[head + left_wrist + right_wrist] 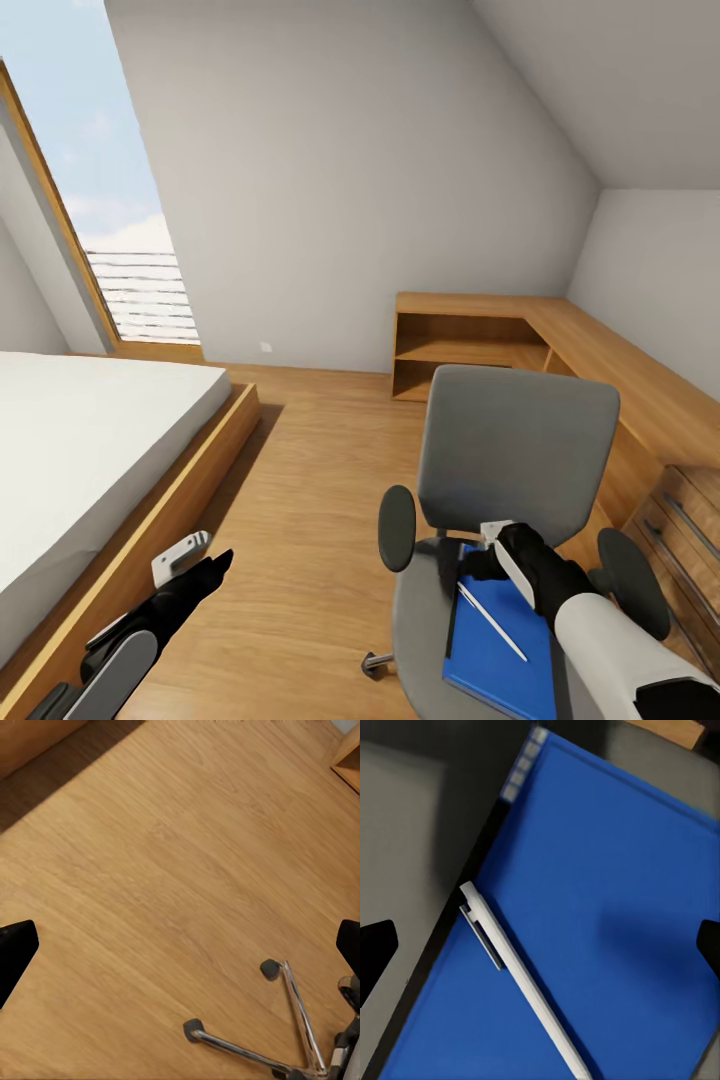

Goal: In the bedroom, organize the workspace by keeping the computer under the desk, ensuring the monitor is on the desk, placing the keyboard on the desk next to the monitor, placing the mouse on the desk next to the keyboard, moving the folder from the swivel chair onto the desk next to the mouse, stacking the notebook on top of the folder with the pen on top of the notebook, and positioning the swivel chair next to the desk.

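Pen [521,979] on blue folder [615,937] — between spread right fingers [376,952], untouched

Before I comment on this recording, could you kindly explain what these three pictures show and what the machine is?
It is a simulated two-armed wheeled robot in a bedroom. The head camera looks down over both arms: a grey swivel chair stands before it, with a blue folder and a white pen on the seat. The right gripper hovers open over them, holding nothing; its wrist camera shows the pen lying on the folder. The left gripper hangs open over bare wood floor, near the chair's chrome base.
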Tool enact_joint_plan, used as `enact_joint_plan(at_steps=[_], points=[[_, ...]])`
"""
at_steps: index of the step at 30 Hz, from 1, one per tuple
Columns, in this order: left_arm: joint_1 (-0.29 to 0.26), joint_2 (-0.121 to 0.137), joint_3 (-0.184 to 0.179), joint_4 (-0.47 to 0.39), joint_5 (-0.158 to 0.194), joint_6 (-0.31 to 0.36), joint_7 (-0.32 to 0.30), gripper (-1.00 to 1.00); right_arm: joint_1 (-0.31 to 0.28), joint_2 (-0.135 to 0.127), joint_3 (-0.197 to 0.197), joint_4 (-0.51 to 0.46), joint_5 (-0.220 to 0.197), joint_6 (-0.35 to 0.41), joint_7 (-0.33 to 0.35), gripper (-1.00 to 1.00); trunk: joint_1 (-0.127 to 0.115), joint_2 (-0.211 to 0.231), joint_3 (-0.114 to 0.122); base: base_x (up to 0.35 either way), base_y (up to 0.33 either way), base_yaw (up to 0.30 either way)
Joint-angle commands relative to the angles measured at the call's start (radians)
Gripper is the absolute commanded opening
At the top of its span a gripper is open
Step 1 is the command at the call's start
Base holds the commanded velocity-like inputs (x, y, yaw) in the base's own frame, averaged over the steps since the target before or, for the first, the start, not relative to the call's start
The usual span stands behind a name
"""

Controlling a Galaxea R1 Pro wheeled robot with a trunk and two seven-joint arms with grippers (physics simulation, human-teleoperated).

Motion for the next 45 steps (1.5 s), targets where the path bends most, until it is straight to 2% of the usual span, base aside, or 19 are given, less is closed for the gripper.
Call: enact_joint_plan(at_steps=[1,4,21,37,45], points=[[-0.001,0.001,-0.002,-0.002,0.005,0.001,0.01,1.0,-0.001,-0.002,0.009,0.007,-0.01,-0.001,-0.003,1.0,0.0,-0.001,-0.001,0.0,0.0,0.0],[-0.001,0.001,-0.001,-0.003,0.005,0.001,0.019,1.0,-0.001,-0.001,0.009,0.053,-0.011,-0.015,-0.003,1.0,0.0,-0.001,-0.001,0.0,0.0,0.0],[-0.001,0.0,-0.001,-0.003,0.006,0.001,0.025,1.0,-0.001,0.003,0.011,0.088,-0.011,-0.021,-0.003,1.0,0.065,-0.12,-0.054,0.0,0.0,0.0],[-0.001,-0.001,-0.001,-0.003,0.009,0.001,0.025,1.0,-0.001,0.003,0.011,0.088,-0.01,-0.021,-0.003,1.0,0.065,-0.12,-0.054,0.0,0.0,0.0],[-0.001,-0.001,-0.002,-0.003,0.006,0.001,0.026,1.0,-0.001,0.003,0.011,0.088,-0.01,-0.021,-0.003,1.0,0.092,-0.169,-0.076,0.0,0.0,0.0]])
